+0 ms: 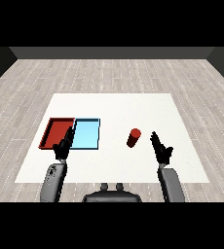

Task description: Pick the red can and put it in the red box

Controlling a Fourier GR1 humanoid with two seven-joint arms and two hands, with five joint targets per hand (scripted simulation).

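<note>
One red can [133, 137], two trays: red tray [56, 133], light blue tray [86, 134]

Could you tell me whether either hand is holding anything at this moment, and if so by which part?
Nothing is held. The red can stands alone on the table, apart from the open right hand; the left hand is open too.
</note>
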